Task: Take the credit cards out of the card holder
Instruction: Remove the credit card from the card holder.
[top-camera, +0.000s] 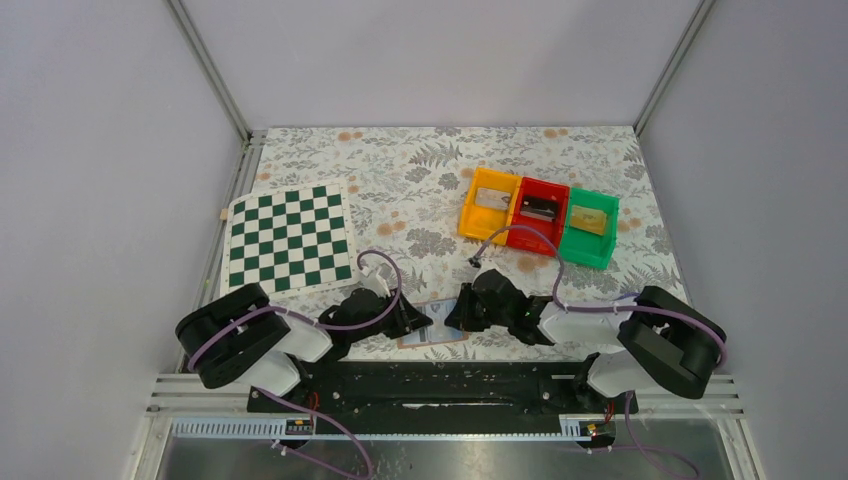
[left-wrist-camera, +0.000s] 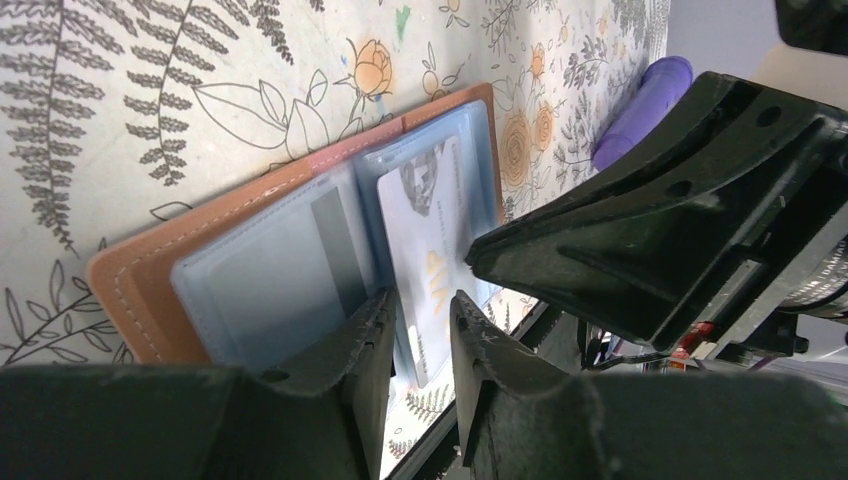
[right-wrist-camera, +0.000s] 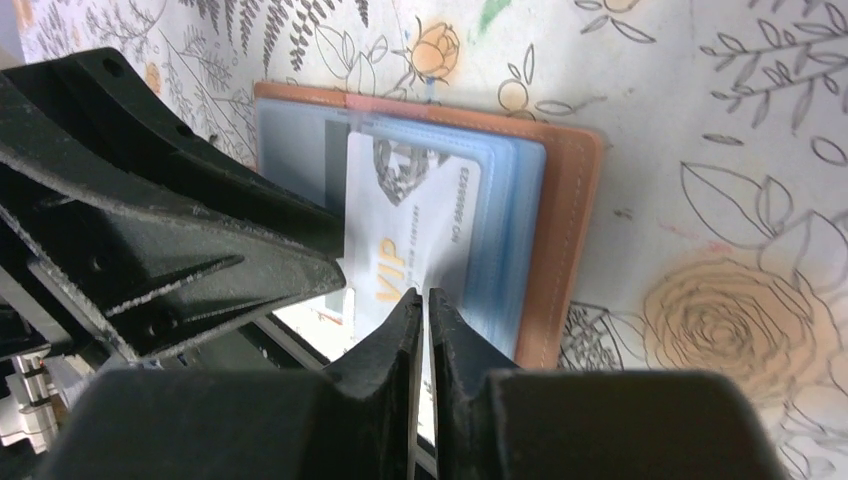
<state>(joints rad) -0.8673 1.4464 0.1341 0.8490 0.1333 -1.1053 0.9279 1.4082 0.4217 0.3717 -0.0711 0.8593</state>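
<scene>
Card holder (right-wrist-camera: 560, 200): open flat on counter (top-camera: 420, 180), lower centre of top view.
White VIP card (right-wrist-camera: 410, 220): partly out of sleeve, not pinched by slightly open right gripper (right-wrist-camera: 421, 305) just over it.
Left gripper (left-wrist-camera: 422, 305): jaws slightly apart at holder's edge.
Status: no card fully out; other sleeves poss. loaded.

Bright, even light fills the overhead view, soft shadows under the arms (top-camera: 300, 338) on the tabletop (top-camera: 420, 170). Wrist views: the card holder (left-wrist-camera: 130, 270) crisp, its clear sleeves (left-wrist-camera: 265, 285) faintly sheened; the left hand (left-wrist-camera: 420, 315) and right hand (right-wrist-camera: 422, 305) loom dark and soft-focused along the lower edge.
</scene>
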